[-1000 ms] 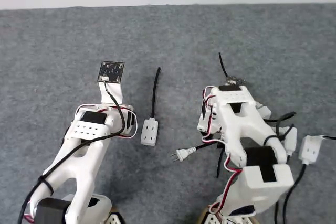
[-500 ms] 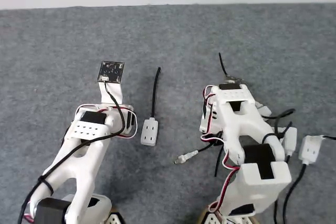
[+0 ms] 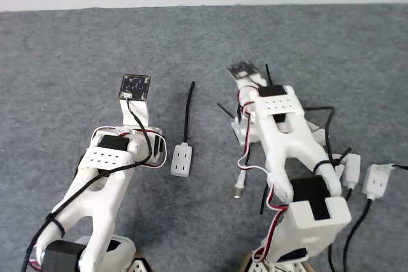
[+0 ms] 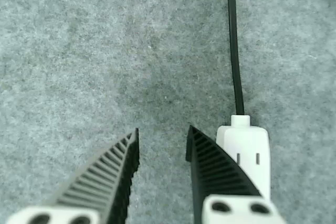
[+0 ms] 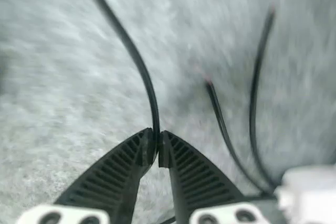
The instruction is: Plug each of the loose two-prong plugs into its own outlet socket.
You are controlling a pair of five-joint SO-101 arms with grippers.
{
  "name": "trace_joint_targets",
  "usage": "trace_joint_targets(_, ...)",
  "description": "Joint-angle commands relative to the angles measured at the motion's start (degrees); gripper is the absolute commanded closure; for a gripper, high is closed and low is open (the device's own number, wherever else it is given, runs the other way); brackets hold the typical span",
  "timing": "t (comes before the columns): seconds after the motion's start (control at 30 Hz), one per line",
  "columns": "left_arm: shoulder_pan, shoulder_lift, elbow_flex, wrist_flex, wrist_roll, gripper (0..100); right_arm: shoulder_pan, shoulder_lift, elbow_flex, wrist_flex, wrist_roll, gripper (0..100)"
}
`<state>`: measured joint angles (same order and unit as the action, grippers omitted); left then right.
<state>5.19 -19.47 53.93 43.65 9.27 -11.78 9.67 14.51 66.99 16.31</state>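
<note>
My right gripper point(image 5: 156, 135) is shut on the thin black cord point(image 5: 137, 61) of a two-prong plug. In the high view that white plug point(image 3: 240, 189) hangs by its cord beside the right arm, prongs toward the near edge, with the right gripper point(image 3: 240, 129) largely hidden under the arm. A white outlet socket point(image 3: 182, 160) lies mid-table, its black cord running away from the arms. My left gripper point(image 4: 161, 132) is open just above the mat, and that outlet socket point(image 4: 245, 153) sits right against the outside of one finger. A second white socket point(image 3: 376, 180) lies at the far right.
Grey mat point(image 3: 76, 49) covers the table. Another white plug point(image 3: 350, 171) and tangled black cords lie beside the right arm's base. Two loose black cord ends point(image 5: 254, 93) lie ahead of the right gripper. The far half of the mat is open room.
The right arm has swung away from its base and toward the left, pulling the cord along. The plug slid right and turned its prongs toward the near edge. The left arm kept still.
</note>
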Motion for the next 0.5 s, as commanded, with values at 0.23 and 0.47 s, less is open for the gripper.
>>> trace_joint_targets(0.23, 0.26, -1.85, -0.57, -1.05, -0.18, 86, -3.47, 2.33, -7.47, 0.22, 12.22, 91.2)
trace_joint_targets(0.47, 0.26, -1.85, -0.57, -1.05, -0.18, 86, -1.71, 12.26, -20.13, 4.70, 5.19, 74.8)
